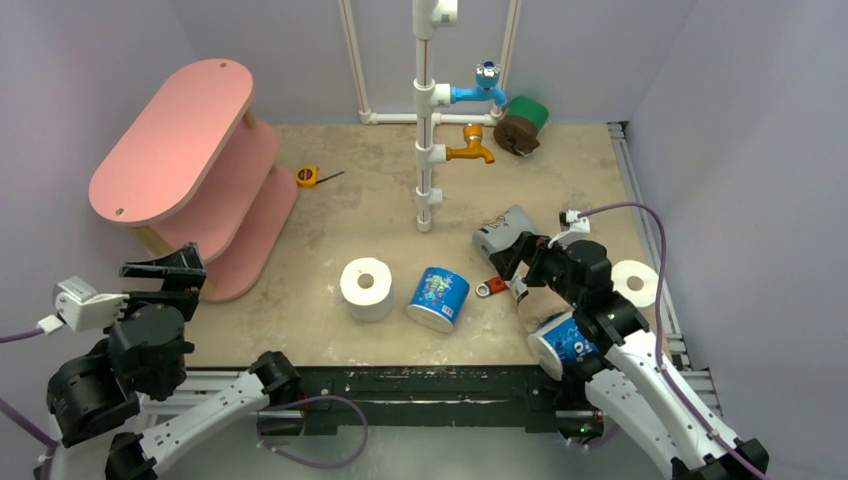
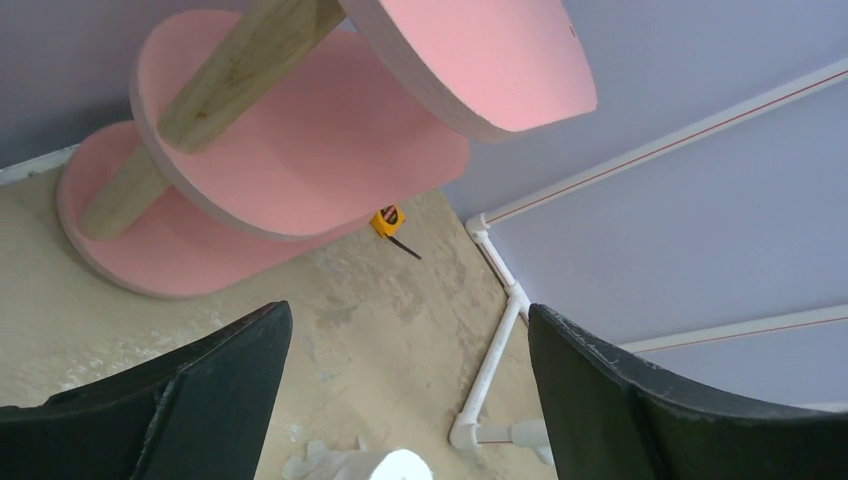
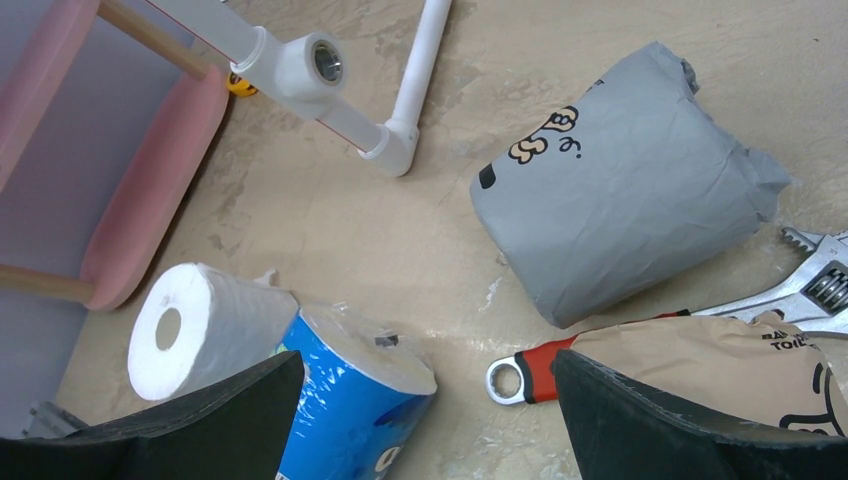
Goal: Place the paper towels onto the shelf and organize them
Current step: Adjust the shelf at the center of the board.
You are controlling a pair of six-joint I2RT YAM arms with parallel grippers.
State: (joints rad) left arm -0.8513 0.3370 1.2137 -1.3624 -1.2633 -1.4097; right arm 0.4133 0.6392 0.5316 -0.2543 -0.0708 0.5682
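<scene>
Paper towels [image 1: 366,288] all lie off the shelf [image 1: 170,140] in the top view, so I judge nothing is placed yet and every roll is left to move. Seven show on the worktop [image 1: 330,230]. Two are bare white, one mid-worktop and one at the right edge [image 1: 635,283]. Two are blue, one [image 1: 438,297] just beside the middle white one and one [image 1: 567,343] under the right arm. There is one grey roll [image 1: 503,232], and a green roll [image 1: 528,112] and a brown roll [image 1: 516,133] sit at the far back. The one shelf, with three tiers, stands far left. The left end effector [image 1: 165,275] is near its front end, and the right end effector [image 1: 515,262] is over the grey roll.

Left wrist view: the left end effector [image 2: 407,310] is spread wide and holds nothing. The shelf [image 2: 300,150] carries no rolls, and one tape measure [image 2: 387,220] lies beyond it.

Right wrist view: the right end effector [image 3: 428,360] gapes fully and is empty above one wrench [image 3: 530,370]. Grey [image 3: 620,190], white [image 3: 200,330] and blue [image 3: 350,400] rolls surround it. A brown-wrapped roll [image 3: 700,350] by the right finger may be an eighth.
</scene>
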